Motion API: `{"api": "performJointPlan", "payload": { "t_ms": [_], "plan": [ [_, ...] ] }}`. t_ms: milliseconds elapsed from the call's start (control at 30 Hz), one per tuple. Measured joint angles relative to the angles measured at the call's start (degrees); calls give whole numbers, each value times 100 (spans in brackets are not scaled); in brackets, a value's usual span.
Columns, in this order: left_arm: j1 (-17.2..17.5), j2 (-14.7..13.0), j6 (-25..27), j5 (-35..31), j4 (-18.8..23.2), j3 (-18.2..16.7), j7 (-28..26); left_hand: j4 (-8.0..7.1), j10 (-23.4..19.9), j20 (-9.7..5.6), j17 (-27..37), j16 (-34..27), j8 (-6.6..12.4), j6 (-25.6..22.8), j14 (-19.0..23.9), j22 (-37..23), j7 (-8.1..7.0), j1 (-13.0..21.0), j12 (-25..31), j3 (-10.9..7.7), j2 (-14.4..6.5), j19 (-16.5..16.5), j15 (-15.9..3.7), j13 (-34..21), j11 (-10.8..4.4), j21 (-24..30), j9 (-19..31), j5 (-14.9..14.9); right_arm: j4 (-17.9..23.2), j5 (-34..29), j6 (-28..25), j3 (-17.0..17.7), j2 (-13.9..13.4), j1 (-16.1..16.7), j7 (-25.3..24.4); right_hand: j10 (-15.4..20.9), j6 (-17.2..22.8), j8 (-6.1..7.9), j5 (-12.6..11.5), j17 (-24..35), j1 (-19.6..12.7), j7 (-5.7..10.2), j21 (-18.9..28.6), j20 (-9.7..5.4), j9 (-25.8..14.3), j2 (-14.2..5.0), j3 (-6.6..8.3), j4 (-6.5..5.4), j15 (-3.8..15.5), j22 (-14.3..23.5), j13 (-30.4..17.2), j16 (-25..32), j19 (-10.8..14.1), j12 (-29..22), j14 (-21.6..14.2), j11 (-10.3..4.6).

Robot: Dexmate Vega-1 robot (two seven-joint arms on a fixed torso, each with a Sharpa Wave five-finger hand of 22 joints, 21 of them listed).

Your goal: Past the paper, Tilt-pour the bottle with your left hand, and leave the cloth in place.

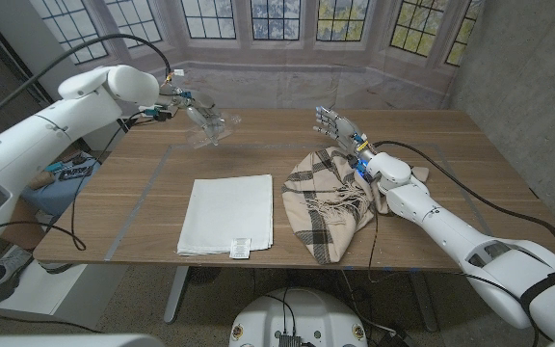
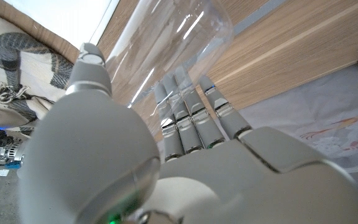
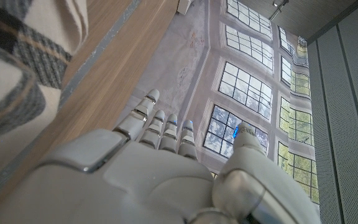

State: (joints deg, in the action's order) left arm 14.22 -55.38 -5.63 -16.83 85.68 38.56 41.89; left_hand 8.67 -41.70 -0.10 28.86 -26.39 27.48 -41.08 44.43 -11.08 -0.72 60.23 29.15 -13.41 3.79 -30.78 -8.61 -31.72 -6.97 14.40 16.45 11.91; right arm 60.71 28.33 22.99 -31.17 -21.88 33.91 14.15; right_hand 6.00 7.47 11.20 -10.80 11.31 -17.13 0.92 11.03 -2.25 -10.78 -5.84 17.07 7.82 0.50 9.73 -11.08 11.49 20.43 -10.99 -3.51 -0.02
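Observation:
My left hand (image 1: 177, 96) holds a clear plastic bottle (image 1: 206, 122) tilted in the air over the far side of the table, beyond the white paper (image 1: 227, 213). In the left wrist view my fingers (image 2: 191, 115) wrap the bottle's clear body (image 2: 179, 37). The beige plaid cloth (image 1: 329, 198) lies crumpled to the right of the paper. My right hand (image 1: 338, 125) stands just past the cloth's far edge, fingers apart and holding nothing. In the right wrist view the cloth (image 3: 23, 56) lies beside that hand (image 3: 160, 162).
A small white tag (image 1: 242, 247) lies on the paper's near edge. Bare wood (image 1: 470, 183) lies right of the cloth. A blue object (image 1: 66, 178) sits off the table's left edge, and cables hang from my left arm.

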Motion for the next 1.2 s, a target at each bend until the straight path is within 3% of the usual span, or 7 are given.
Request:
{"api": "performJointPlan", "payload": {
  "t_ms": [267, 300, 1200],
  "plan": [
    [-210, 96, 0, 0, -61, 126, 0, 0, -1, -1, 16, 1, 1, 0, -11, 0, 0, 0, 24, 0, 0, -1, -11, -6, 1, 0, -2, 0, 0, 17, 19, 0, 0, 0, 22, 0, 0, 0, 0, 0, 0, 0, 0, 0, 0, 0, 0, 0, -23, 0, 0, 0, 0, 0, -23, 0],
    [-222, 102, -81, -276, -64, 133, 284, 0, -1, -1, 21, 1, 1, 0, -11, 0, 0, 0, 30, 0, 0, -1, -11, -6, 1, 0, -2, 0, -61, 20, 22, -4, 31, -2, 24, 0, 0, 0, 0, 0, 0, 0, 0, 5, 0, 0, 0, 0, -31, 0, 0, 0, 5, 0, -30, 0],
    [-578, 308, -126, -1007, -48, 476, 887, 0, 50, -11, 53, 88, 23, 1, -33, 1, 1, 0, 40, 0, 0, 50, -30, -44, -8, -21, -37, -1, -321, 158, 209, 36, 181, 81, 109, 0, 0, 0, 0, 0, 0, 0, 0, 40, 0, 0, -24, 24, -30, 0, 0, 0, 41, 0, -30, 0]
  ]
}}
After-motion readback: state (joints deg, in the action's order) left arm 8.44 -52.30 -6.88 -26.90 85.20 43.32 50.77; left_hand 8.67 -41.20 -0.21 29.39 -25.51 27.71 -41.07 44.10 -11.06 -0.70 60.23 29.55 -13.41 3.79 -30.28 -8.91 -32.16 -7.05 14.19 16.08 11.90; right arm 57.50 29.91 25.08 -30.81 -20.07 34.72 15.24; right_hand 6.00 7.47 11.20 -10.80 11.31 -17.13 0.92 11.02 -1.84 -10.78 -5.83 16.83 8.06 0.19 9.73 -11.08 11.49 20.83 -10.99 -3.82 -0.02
